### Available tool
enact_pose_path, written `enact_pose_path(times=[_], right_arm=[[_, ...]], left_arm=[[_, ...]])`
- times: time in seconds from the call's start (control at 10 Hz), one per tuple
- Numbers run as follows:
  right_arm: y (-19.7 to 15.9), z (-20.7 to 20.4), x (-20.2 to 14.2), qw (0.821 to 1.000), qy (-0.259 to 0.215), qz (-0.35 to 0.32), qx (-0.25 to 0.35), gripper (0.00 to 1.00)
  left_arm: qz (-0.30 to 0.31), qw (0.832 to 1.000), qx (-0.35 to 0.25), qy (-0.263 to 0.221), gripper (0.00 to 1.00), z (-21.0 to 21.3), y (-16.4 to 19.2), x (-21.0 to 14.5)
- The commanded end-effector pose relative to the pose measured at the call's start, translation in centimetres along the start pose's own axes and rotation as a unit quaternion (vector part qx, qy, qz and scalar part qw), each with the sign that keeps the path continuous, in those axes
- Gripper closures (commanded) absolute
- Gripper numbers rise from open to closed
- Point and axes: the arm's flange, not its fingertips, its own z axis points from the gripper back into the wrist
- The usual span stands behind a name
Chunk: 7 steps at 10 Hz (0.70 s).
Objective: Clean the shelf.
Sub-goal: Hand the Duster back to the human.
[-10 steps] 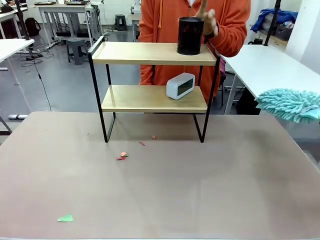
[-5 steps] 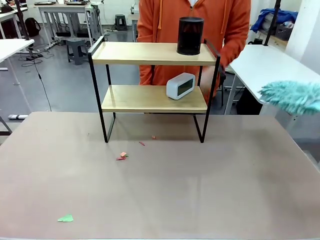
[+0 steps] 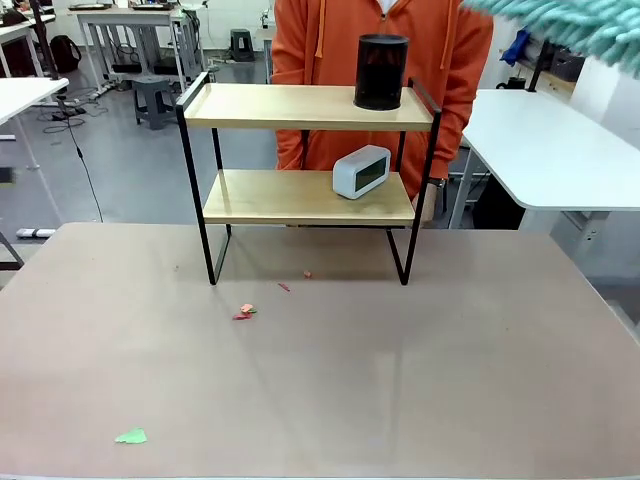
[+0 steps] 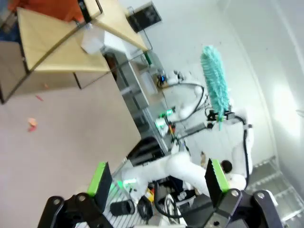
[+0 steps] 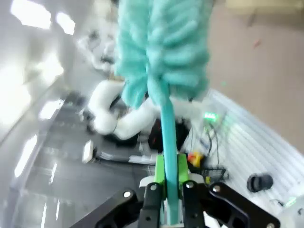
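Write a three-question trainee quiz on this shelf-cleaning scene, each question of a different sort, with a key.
1. True or false: the white clock stands on the top board of the shelf.
2. What does the right gripper hold? A) a sponge B) the teal duster C) nothing
3. Fill in: the left gripper is ___ (open or shut).

Key: 1 false, it stands on the lower board. 2 B. 3 open.
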Motion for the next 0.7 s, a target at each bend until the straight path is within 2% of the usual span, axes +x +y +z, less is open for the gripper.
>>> enact_pose_path(times=[0.0, 0.1, 0.2, 0.3, 0.5, 0.6], right_arm=[[-0.5, -3.4, 0.7, 0.957, 0.247, 0.109, 0.105, 0.88], [-0.8, -5.7, 0.9, 0.937, 0.315, 0.111, 0.1, 0.88], [-2.0, -8.0, 1.8, 0.934, 0.339, 0.08, 0.082, 0.88], [0.7, -5.4, 0.0, 0.986, 0.152, 0.047, 0.049, 0.88], [0.7, -5.4, 0.0, 0.986, 0.152, 0.047, 0.049, 0.88], [-0.4, -7.9, 0.6, 0.973, 0.216, 0.055, 0.064, 0.88]], left_arm=[[0.018, 0.999, -0.011, 0.046, 0.0, -4.8, 0.8, -4.0], [0.036, 0.995, -0.017, 0.087, 0.0, -6.5, 1.0, -5.9], [0.044, 0.992, -0.019, 0.118, 0.0, -7.4, 1.3, -7.7], [0.018, 0.998, -0.01, 0.067, 0.0, -4.9, 0.6, -0.2], [0.018, 0.998, -0.01, 0.067, 0.0, -4.9, 0.6, -0.2], [0.028, 0.996, -0.014, 0.089, 0.0, -5.9, 0.9, -0.6]])
